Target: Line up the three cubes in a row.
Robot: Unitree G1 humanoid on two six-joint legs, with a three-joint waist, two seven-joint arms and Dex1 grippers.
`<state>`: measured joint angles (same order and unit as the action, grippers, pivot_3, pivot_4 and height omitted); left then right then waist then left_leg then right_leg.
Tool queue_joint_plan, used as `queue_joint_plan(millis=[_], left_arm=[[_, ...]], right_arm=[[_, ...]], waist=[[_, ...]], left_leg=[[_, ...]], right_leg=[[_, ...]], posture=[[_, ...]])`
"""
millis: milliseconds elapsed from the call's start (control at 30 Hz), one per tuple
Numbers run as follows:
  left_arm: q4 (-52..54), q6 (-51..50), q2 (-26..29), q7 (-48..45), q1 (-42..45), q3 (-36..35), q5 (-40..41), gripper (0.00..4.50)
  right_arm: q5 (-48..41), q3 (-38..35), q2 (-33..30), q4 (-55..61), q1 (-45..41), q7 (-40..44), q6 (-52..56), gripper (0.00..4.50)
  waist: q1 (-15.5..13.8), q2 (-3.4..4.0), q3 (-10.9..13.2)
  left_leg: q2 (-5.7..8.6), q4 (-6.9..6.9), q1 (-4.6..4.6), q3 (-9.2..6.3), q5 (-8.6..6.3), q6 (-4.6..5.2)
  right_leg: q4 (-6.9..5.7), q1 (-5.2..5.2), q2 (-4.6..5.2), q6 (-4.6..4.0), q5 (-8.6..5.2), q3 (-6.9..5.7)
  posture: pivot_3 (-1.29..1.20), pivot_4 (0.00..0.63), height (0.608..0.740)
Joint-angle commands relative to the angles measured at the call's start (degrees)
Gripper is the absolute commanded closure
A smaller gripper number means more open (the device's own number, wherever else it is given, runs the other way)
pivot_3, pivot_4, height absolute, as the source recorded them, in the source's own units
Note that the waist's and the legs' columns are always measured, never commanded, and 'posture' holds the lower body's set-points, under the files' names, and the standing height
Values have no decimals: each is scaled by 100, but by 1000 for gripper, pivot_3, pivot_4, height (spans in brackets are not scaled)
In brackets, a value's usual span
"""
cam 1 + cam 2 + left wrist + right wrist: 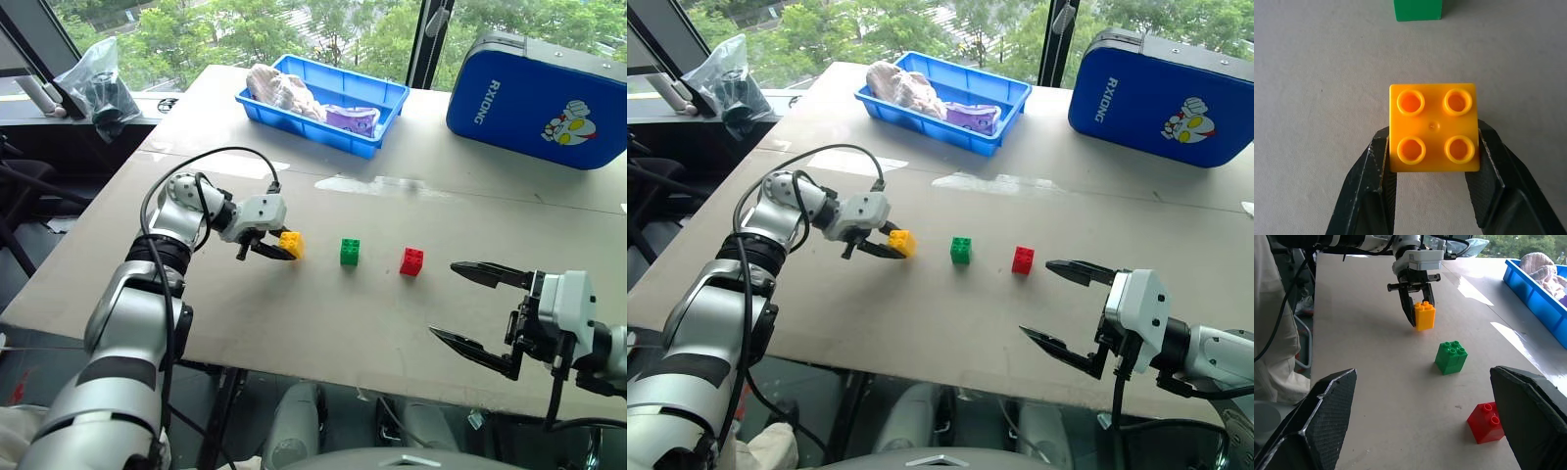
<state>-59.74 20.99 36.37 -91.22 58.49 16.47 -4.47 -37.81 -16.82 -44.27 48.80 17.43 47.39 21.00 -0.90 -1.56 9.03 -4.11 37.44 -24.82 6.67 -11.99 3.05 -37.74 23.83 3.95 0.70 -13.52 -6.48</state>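
My left gripper [277, 251] is shut on the yellow cube [291, 244], its black fingers [1371, 186] pressing two opposite sides, studs up. The cube is at table level; I cannot tell whether it touches the surface. To its right the green cube [350, 252] sits on the table, and further right the red cube [411, 261], so the three lie roughly along one left-to-right line. My right gripper [443, 300] hangs open and empty near the table's front edge, right of the red cube [1486, 422] and apart from it.
A blue tray [387, 93] holding bundled cloth-like items stands at the back centre. A large blue case [534, 98] lies at the back right. A clear plastic bag [93, 83] sits off the table's far left corner. The table's front edge runs just under my right gripper.
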Motion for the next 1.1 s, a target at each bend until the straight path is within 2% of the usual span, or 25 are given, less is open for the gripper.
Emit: queue_joint_plan(millis=[33, 367, 433, 467, 600, 633, 733, 800, 900, 967, 1100], left_arm=[[-175, 175, -44, -60, 219, -24, -103, 3192], [-565, 418, -182, 84, 399, 62, -488, 3192], [-583, 288, -238, 105, 409, -40, -399, 2156], [-572, 301, -234, 146, 403, -33, -424, 1926], [-318, 163, -133, -23, 254, -181, -218, 98], [-168, 16, -79, -83, 181, -264, -98, 31], [1177, -1079, 415, -128, -499, -594, 641, 31], [2433, -1994, 705, -54, -1172, -986, 1033, 31], [4580, -3641, 1018, 606, -2466, -1674, 1736, 31], [5664, -4522, 1035, 1212, -3222, -2142, 2097, 31], [7210, -5609, 847, 2353, -4657, -3049, 2552, 31]], right_arm=[[-86, -235, -45, 213, 29, -51, -17, 0], [-107, -279, -69, 286, 110, -101, -4, 0], [-113, -303, -74, 305, 150, -100, -7, 0], [-116, -313, -77, 309, 164, -99, -6, 0], [-113, -338, -76, 304, 201, -77, -12, 0], [-107, -343, -75, 288, 210, -58, -25, 0], [-92, -412, -73, 142, 243, 62, -102, 0], [-83, -475, -59, 45, 272, 138, -157, 0], [-66, -568, -62, -129, 307, 271, -213, 0], [-69, -637, -76, -256, 299, 310, -215, 0], [16, -913, -165, -539, 502, 497, -185, 0]], waist=[[1, 0, 0], [3, 0, 0], [3, 0, 0], [3, -1, 0], [4, -1, 0], [5, -1, 0], [41, 0, 0], [142, 0, 0], [160, 1, 1], [138, 3, 0], [72, 7, -3]], left_leg=[[0, 0, 0, 0, 0, 0], [0, 0, 0, -1, 0, 0], [0, 0, 1, -1, 0, 0], [0, 0, 2, -1, 0, 0], [0, 1, 1, -1, 0, 0], [0, 1, 1, -2, 0, 0], [-1, 1, 1, -2, 0, 0], [-8, 0, 7, 0, 0, -1], [-10, -2, 10, -1, 1, -3], [-10, -1, 11, -4, 0, -3], [-8, -1, 16, -9, 0, -3]], right_leg=[[0, 0, 0, 0, 0, 0], [-1, 0, -1, 0, 0, -1], [-2, 0, -1, 0, 0, -1], [-3, 0, -1, 0, 0, -1], [-3, -1, -1, 0, 0, -1], [-3, -1, -1, 0, 0, -1], [-3, 0, -1, 0, 0, -1], [-7, 0, -2, -1, 0, 27], [-10, 1, -1, -1, 0, 42], [-10, -1, 6, 2, -2, 40], [-2, -9, 20, -13, -13, 36]], posture=[[0, 150, 740], [0, 150, 740], [0, 150, 740], [0, 150, 740], [0, 150, 740], [0, 150, 740], [0, 150, 740], [0, 150, 740], [0, 150, 740], [0, 150, 740], [0, 150, 740]])
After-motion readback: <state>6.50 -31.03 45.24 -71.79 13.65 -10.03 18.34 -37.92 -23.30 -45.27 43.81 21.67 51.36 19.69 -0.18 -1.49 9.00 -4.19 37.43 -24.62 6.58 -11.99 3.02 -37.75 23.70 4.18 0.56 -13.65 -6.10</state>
